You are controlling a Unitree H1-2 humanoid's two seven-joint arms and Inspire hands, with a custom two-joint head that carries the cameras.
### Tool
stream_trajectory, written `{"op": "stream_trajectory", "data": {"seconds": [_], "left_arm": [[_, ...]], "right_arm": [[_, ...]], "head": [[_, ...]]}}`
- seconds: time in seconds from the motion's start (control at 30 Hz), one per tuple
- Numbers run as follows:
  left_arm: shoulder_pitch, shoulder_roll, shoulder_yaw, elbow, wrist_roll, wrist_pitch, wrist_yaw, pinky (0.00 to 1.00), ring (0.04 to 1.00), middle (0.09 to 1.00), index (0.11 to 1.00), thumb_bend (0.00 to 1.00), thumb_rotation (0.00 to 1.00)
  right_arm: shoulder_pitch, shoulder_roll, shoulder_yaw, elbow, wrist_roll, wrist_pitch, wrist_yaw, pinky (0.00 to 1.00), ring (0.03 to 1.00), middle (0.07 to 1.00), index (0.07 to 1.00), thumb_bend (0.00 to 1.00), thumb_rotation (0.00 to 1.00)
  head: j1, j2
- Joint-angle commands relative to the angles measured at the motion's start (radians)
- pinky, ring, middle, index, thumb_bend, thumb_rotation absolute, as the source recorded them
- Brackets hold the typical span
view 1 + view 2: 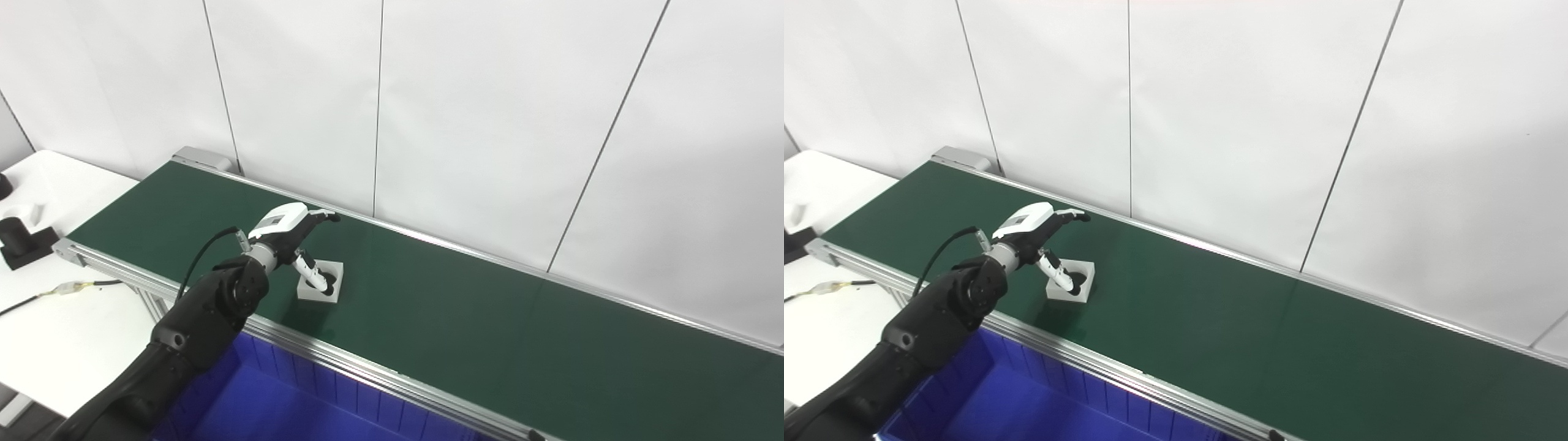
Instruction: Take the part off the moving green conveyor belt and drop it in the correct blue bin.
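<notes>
Blue bin (318, 404) waits below; left hand (293, 231) reaches the white part (320, 282).
Fingers (308, 270) apart, thumb dipping into its hole; belt (490, 324) drift could slip it free.

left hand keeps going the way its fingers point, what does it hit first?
Probably nothing on the belt: the left hand points toward the far rail, then the wall. The white part sits below it, off that line. Depth unclear.

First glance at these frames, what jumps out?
The green conveyor belt runs diagonally across the view, bare except for one white square part with a round dark hole, near its left end. The left hand reaches over the belt, one of its fingers dipping at the part. A blue bin sits below the near rail.
</notes>
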Motion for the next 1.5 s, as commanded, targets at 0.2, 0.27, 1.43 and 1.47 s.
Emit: {"op": "stream_trajectory", "data": {"seconds": [0.2, 0.27, 1.43, 1.47], "left_arm": [[-0.022, -0.002, -0.060, -0.036, 0.035, 0.010, -0.017, 0.87, 0.911, 0.912, 0.871, 0.90, 0.00], [-0.021, -0.013, -0.076, -0.037, 0.040, 0.014, -0.021, 0.86, 0.904, 0.912, 0.873, 0.90, 0.00], [-0.165, 0.003, -0.146, 0.096, 0.042, -0.008, -0.090, 0.87, 0.905, 0.917, 0.868, 0.87, 0.00], [-0.164, 0.003, -0.147, 0.092, 0.043, -0.005, -0.091, 0.87, 0.905, 0.917, 0.867, 0.86, 0.00]], "right_arm": [[0.002, 0.007, 0.004, -0.034, -0.002, -0.039, -0.002, 0.72, 0.787, 0.846, 0.904, 0.61, 0.31], [0.002, 0.007, 0.004, -0.035, -0.004, -0.039, -0.003, 0.72, 0.785, 0.844, 0.902, 0.61, 0.31], [0.023, 0.007, 0.002, -0.063, -0.022, -0.030, -0.002, 0.71, 0.783, 0.845, 0.903, 0.62, 0.33], [0.024, 0.007, 0.002, -0.066, -0.023, -0.030, -0.003, 0.71, 0.782, 0.844, 0.902, 0.62, 0.33]], "head": [[-0.007, 0.004], [-0.007, 0.004], [-0.024, 0.024], [-0.027, 0.026]]}}
